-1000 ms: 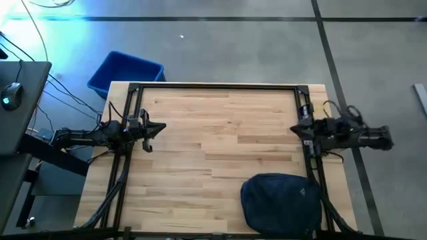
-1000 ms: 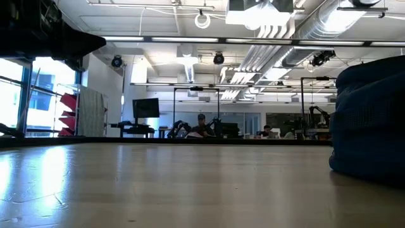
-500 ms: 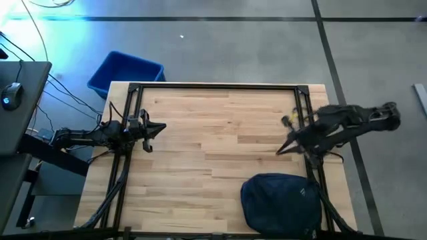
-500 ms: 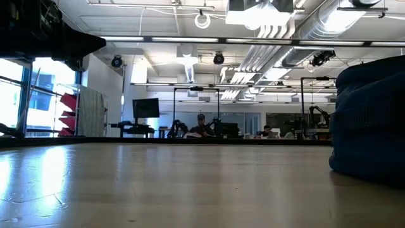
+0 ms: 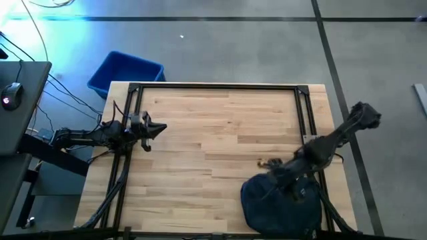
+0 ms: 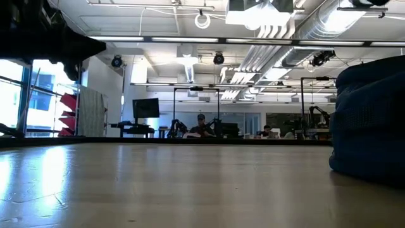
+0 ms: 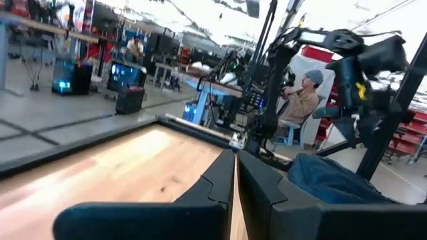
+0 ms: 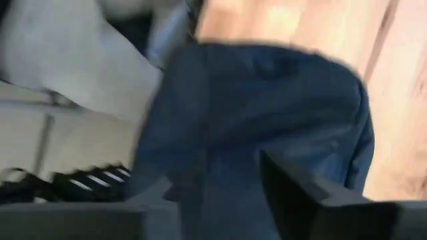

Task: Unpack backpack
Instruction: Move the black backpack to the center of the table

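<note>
While the left gripper (image 5: 160, 127) waits at the left side of the wooden table (image 5: 213, 127) with its fingers (image 7: 220, 180) pressed together, the right arm reaches down over the dark navy backpack (image 5: 283, 203). That backpack sits at the table's near right corner, a rounded soft bag that fills the right edge of the low view. The right gripper (image 5: 270, 190) hangs over the bag's upper left part; its wrist picture is blurred, but one finger (image 8: 293, 190) shows with a gap beside it, so the jaws seem to stand apart, holding nothing. A bright blue plastic bin (image 5: 125, 72) stands on the floor beyond the table's far left corner.
</note>
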